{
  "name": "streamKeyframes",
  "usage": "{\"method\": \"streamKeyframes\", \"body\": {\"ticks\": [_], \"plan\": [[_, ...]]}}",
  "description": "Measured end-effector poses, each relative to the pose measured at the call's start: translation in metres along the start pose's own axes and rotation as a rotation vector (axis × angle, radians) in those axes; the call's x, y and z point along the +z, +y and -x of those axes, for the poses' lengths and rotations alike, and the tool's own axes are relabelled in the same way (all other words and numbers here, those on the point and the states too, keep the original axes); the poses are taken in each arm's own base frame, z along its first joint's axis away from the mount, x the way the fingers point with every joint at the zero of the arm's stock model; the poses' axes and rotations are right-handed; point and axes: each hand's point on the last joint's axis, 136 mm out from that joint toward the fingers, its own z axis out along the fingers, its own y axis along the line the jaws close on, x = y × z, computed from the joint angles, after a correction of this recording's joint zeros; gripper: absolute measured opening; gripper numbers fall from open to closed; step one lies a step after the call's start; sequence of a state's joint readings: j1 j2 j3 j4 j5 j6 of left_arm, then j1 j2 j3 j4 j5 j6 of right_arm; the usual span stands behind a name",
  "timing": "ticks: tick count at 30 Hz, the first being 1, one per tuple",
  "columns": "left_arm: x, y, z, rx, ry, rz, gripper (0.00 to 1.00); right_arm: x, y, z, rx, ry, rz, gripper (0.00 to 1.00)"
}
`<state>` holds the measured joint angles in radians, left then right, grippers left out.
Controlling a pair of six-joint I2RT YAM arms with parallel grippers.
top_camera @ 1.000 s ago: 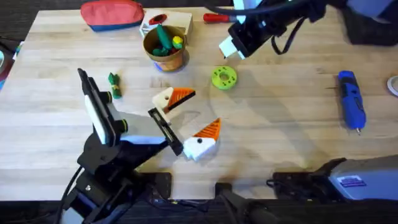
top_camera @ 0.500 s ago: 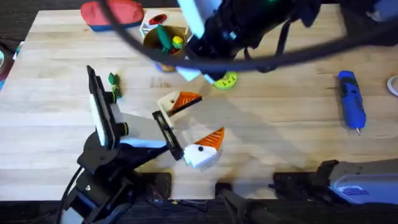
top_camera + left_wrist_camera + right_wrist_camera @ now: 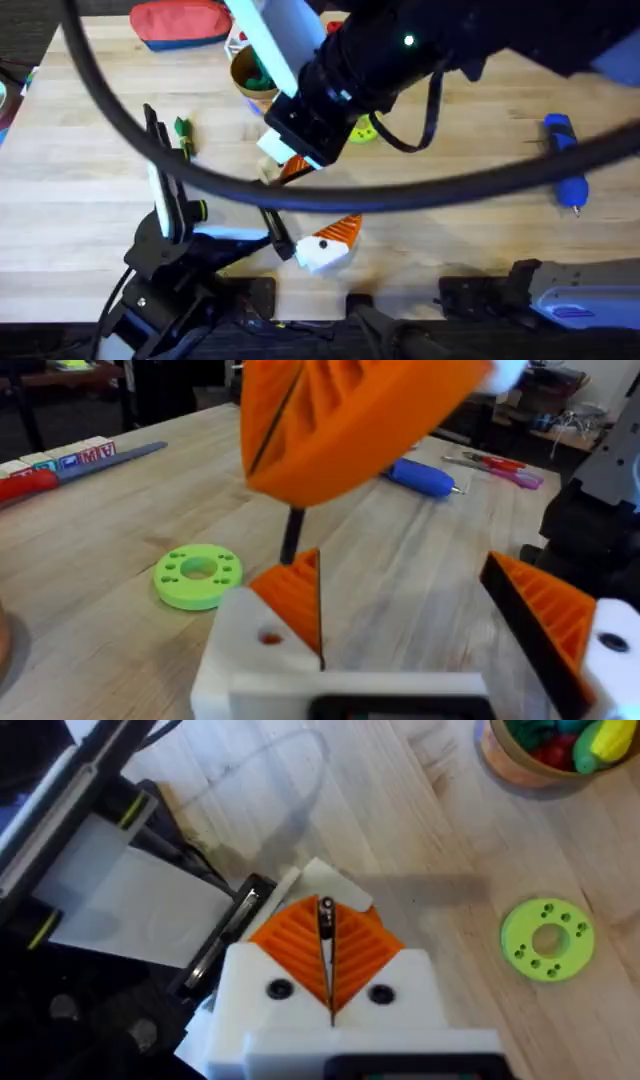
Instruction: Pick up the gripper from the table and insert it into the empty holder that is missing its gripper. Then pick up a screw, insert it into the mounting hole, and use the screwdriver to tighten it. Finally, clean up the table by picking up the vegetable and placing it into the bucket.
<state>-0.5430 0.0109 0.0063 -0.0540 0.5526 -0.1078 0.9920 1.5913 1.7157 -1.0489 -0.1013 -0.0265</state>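
Jaws, right arm [image 3: 390, 60]: shut completely on a thin dark screw [image 3: 326, 912], pinched upright between the two orange ribbed pads [image 3: 365, 955]. Carried nothing else.

Jaws, left arm [image 3: 160, 240]: spread wide apart and empty, with an orange wedge on each side.

Took the holder [image 3: 240, 665] to be the white block with a small mounting hole [image 3: 270, 638] in its face. Saw the gripper [image 3: 297, 592], the orange wedge, seated on top of it. Found the tip of the screw hanging just above that wedge and near the hole. Could not tell whether touching or not.

Reached with the right arm across the middle, high under the overhead camera, with the wrist turned down over the open left jaws. Kept the left arm low, stretched forward over the counter [image 3: 480, 230].

Against half a second ago: brought the right arm nearer, away from over the bucket [image 3: 500, 760] and the lime-green disc [image 3: 198, 575], toward the holder. Held the left arm almost in the same place. Left the vegetable [image 3: 183, 137] on the counter beside the left arm, apart from the bucket, and the screwdriver [image 3: 566, 165] far at the right side, both as before.
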Motion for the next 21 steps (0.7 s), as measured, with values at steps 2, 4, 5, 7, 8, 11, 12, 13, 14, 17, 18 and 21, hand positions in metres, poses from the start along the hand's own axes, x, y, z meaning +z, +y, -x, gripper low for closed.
{"method": "streamKeyframes", "body": {"ticks": [2, 4, 5, 7, 8, 11, 12, 13, 14, 17, 18, 21], "plan": [[0.0, -0.001, 0.0, 0.0, 0.001, -0.005, 0.986, 0.002, 0.002, -0.001, -0.004, 0.007, 0.004, 0.003], [0.0, -0.001, 0.0, 0.0, 0.001, -0.008, 0.986, 0.006, 0.003, -0.002, -0.004, 0.019, 0.005, 0.003], [0.0, -0.002, 0.0, 0.0, 0.001, -0.009, 0.986, 0.008, 0.003, -0.003, -0.004, 0.027, 0.006, 0.003], [0.0, -0.002, 0.0, 0.0, 0.001, -0.012, 0.986, 0.012, 0.003, -0.004, -0.003, 0.038, 0.006, 0.003], [0.0, -0.002, 0.0, 0.0, 0.002, -0.012, 0.986, 0.014, 0.002, -0.004, -0.002, 0.043, 0.006, 0.003], [0.0, -0.002, 0.0, 0.0, 0.001, -0.013, 0.986, 0.016, 0.002, -0.005, -0.002, 0.049, 0.006, 0.003], [0.0, -0.002, 0.0, 0.0, 0.001, -0.013, 0.986, 0.016, 0.002, -0.005, -0.002, 0.05, 0.006, 0.003], [0.0, -0.002, 0.0, 0.0, 0.002, -0.013, 0.985, 0.016, 0.002, -0.005, -0.002, 0.051, 0.006, 0.003], [0.0, -0.002, 0.0, 0.0, 0.001, -0.013, 0.986, 0.017, 0.002, -0.006, -0.001, 0.053, 0.006, 0.003], [0.0, -0.002, 0.0, 0.0, 0.001, -0.013, 0.985, 0.021, 0.001, -0.007, 0.0, 0.065, 0.006, 0.003], [0.0, -0.002, 0.0, 0.0, 0.002, -0.013, 0.985, 0.023, 0.001, -0.008, 0.001, 0.072, 0.007, 0.003], [0.0, -0.002, 0.0, 0.0, 0.001, -0.013, 0.985, 0.026, 0.001, -0.011, 0.004, 0.092, 0.007, 0.003]]}}
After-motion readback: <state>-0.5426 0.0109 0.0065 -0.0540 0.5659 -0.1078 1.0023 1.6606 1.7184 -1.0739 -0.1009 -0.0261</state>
